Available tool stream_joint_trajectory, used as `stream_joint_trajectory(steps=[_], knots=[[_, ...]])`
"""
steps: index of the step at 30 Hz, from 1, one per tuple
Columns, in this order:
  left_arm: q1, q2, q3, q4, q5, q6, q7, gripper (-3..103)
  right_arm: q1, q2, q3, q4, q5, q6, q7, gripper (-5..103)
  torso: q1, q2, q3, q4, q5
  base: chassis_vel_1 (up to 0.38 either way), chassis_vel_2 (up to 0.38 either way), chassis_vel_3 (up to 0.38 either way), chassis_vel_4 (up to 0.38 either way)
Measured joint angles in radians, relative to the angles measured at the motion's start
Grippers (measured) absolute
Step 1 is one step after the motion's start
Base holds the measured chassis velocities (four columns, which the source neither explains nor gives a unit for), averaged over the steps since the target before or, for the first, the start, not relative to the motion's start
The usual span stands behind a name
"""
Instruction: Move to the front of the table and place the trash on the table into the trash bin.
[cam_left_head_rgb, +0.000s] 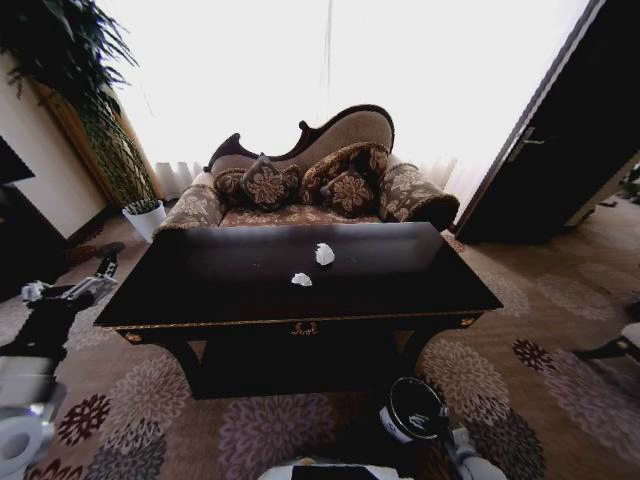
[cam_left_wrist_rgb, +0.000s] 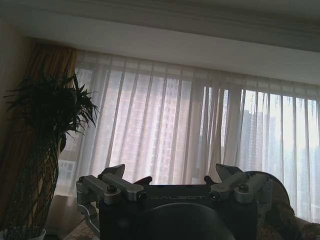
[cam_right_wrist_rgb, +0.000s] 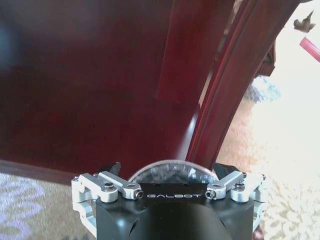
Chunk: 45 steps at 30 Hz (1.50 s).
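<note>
The near-black table (cam_left_head_rgb: 400, 290) with gold trim stands right in front of me. Two white paper wads of trash lie on its top, one (cam_left_head_rgb: 324, 254) behind the other (cam_left_head_rgb: 301, 279). The black trash bin (cam_left_head_rgb: 413, 408) with its white label stands on the carpet at my right, in front of the table, and its round rim (cam_right_wrist_rgb: 162, 172) sits between the fingers of my right gripper (cam_right_wrist_rgb: 167, 170), which is open. My left gripper (cam_left_head_rgb: 103, 268) is raised off the table's left end, open and empty, and in the left wrist view (cam_left_wrist_rgb: 170, 172) it faces the curtains.
A patterned sofa (cam_left_head_rgb: 300, 190) with cushions stands just behind the table. A tall potted plant (cam_left_head_rgb: 120, 150) is at the back left, a dark door (cam_left_head_rgb: 560, 150) at the right. Flowered carpet (cam_left_head_rgb: 530, 380) lies around the table.
</note>
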Motion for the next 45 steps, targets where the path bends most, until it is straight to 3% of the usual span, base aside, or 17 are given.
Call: stream_joint_trajectory(steps=[7,17,30,40,45], knots=[[-0.012,-0.004,0.012,0.008,-0.002,-0.002,0.000,100,-0.081,-0.016,0.043,0.120,0.022,0.011,-0.005,100,0.000,0.000,0.000,0.0001,0.0000,0.000,0.000,0.000,0.000],[-0.035,0.022,0.007,0.028,-0.030,-0.003,-0.001,100,-0.282,-0.028,0.154,0.328,0.057,0.086,-0.025,100,0.000,0.000,0.000,-0.0001,0.0000,0.000,0.000,0.000,0.000],[-0.060,0.016,0.054,0.061,0.012,-0.011,0.000,100,-0.419,0.064,0.225,0.634,0.120,0.132,-0.044,100,0.000,0.000,0.000,0.0002,0.0000,0.000,0.000,0.000,0.000],[-0.069,0.029,0.050,0.083,0.009,-0.011,0.000,100,-0.465,0.092,0.301,0.807,0.267,0.117,-0.009,100,0.000,0.000,0.000,0.0001,-0.0001,0.000,0.000,0.000,0.000],[-0.066,0.010,0.061,0.075,0.018,-0.011,0.000,100,-0.472,0.104,0.333,0.947,0.344,0.061,0.058,100,0.000,0.000,0.000,0.0001,-0.0002,0.000,0.000,0.000,0.000]])
